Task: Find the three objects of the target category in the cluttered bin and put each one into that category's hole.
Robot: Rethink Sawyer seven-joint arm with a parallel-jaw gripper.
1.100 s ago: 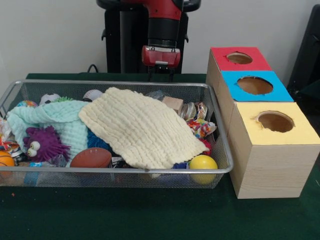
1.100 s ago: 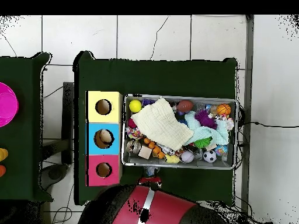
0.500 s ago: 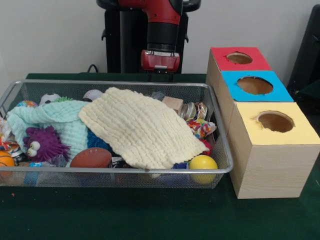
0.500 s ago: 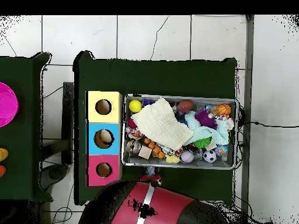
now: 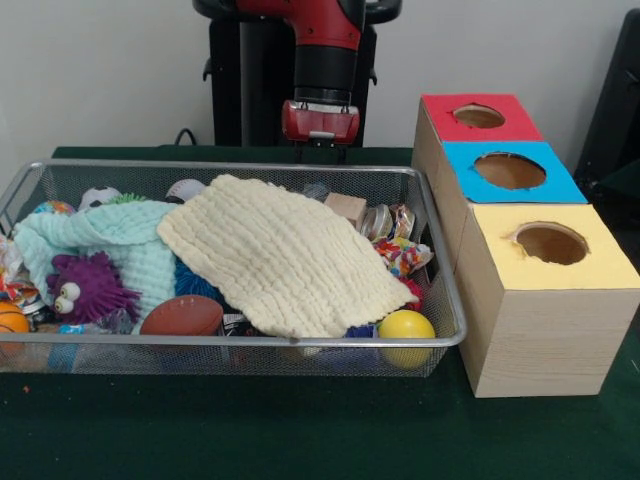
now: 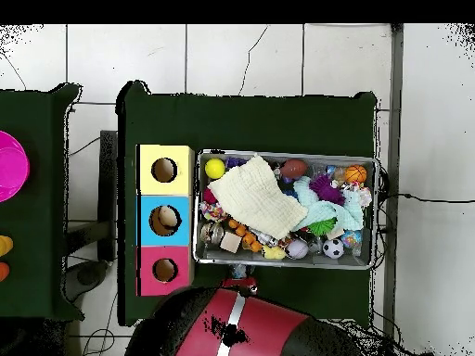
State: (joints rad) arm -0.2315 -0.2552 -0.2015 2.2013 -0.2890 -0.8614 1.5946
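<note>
A wire mesh bin (image 5: pixel 240 340) holds mixed toys under a cream cloth (image 5: pixel 280 255) and a mint cloth (image 5: pixel 120 240). Around the cloths I see a yellow ball (image 5: pixel 406 326), a brown football (image 5: pixel 182 316), a purple fuzzy toy (image 5: pixel 88 285), a wooden block (image 5: pixel 346 208) and snack packets (image 5: pixel 398 250). Right of the bin stand three boxes with round holes: red (image 5: pixel 440 105), blue (image 5: pixel 462 160) and yellow (image 5: pixel 500 265). My gripper (image 5: pixel 321 150) hangs behind the bin's far rim, outside it, holding nothing. In the overhead view the gripper (image 6: pixel 243 275) sits just below the bin (image 6: pixel 376 213).
In the overhead view a tan object lies inside the blue box's hole (image 6: pixel 165 221). A small basketball (image 6: pixel 355 173) and a soccer ball (image 6: pixel 333 247) lie at the bin's end away from the boxes. A pink round thing (image 6: pixel 9 167) sits on a second table at the left.
The gripper dropped slightly behind the bin's far rim during the first half second, and the arm shifted a little. Since then nothing has moved.
</note>
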